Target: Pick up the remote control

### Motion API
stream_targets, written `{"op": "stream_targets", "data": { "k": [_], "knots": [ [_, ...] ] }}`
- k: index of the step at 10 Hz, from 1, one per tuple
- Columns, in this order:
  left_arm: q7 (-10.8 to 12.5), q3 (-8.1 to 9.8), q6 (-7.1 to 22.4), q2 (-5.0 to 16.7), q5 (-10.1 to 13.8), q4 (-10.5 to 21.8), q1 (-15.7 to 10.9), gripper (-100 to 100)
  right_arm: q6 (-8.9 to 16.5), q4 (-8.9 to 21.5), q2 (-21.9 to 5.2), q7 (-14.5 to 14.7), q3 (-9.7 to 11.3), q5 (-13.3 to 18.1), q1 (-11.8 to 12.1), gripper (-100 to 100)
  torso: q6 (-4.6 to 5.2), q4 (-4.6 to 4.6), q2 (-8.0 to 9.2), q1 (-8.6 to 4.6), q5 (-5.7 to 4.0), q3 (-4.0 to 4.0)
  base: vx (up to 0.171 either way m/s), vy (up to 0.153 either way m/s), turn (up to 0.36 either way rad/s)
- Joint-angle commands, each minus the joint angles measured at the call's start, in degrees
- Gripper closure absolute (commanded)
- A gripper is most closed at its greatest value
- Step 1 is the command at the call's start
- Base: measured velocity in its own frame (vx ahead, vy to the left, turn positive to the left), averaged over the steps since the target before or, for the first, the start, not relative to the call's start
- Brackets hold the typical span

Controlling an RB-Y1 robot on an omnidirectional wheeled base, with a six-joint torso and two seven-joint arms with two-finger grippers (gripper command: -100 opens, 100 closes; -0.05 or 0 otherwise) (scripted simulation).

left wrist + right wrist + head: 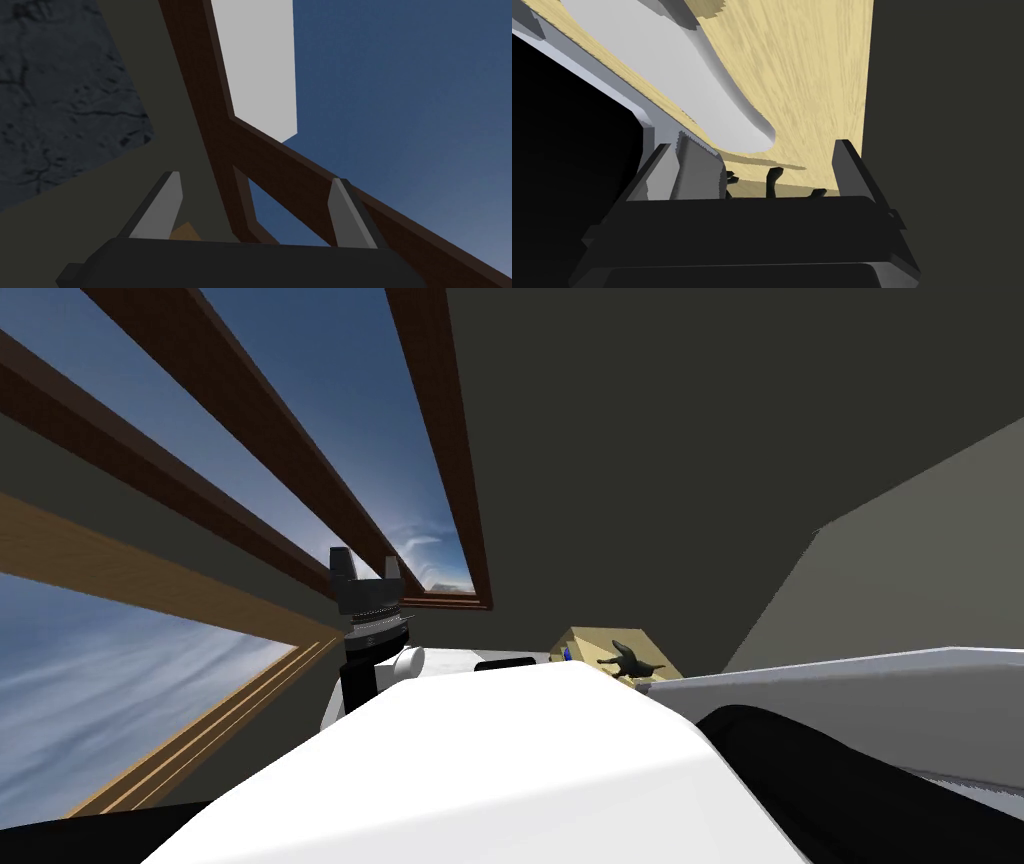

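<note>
Two blade fingers of the right gripper (760, 142) stand wide apart, with nothing between their tips. Just past its dark body, low between the fingers, a dark pronged shape (772, 181) pokes up from a light wood top (812, 75) (likely a figurine, not the remote control, though I cannot confirm that or read its long axis). From my chest it lies at about 1 o'clock, so the right arm is plainly the nearer. Farther off, at 11 o'clock, the left gripper (366, 556) hangs raised, fingers wide and empty.
</note>
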Motion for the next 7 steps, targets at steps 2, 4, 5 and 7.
{"op": "stream_targets", "data": {
  "k": [2,4,5,7],
  "knots": [
    [0.0,0.0,0.0,0.0,0.0,0.0,0.0,0,-1.08,4.71,-1.42,1.42,2.2,2.85,0.21,-100,0.01,0.0,-0.02,0.02,0.0,-0.01,0.031,-0.078,0.318],
    [0.0,0.0,0.0,0.0,0.0,0.0,0.01,0,-1.92,7.58,-2.19,2.19,3.78,4.46,0.0,-100,0.04,-0.01,-0.03,0.05,0.01,-0.02,0.02,-0.085,0.238],
    [0.0,0.0,0.0,0.0,0.0,0.0,0.01,0,-2.29,8.74,-2.45,2.49,4.52,5.09,-0.2,-100,0.03,0.0,0.01,0.04,0.01,0.0,0.014,-0.078,0.212],
    [0.0,0.0,0.0,0.0,0.0,0.0,0.01,0,-3.02,11.27,-2.62,3.08,6.57,6.42,-1.3,-100,0.03,0.0,-0.03,0.05,0.01,-0.02,0.011,-0.092,0.2]
  ]
}}
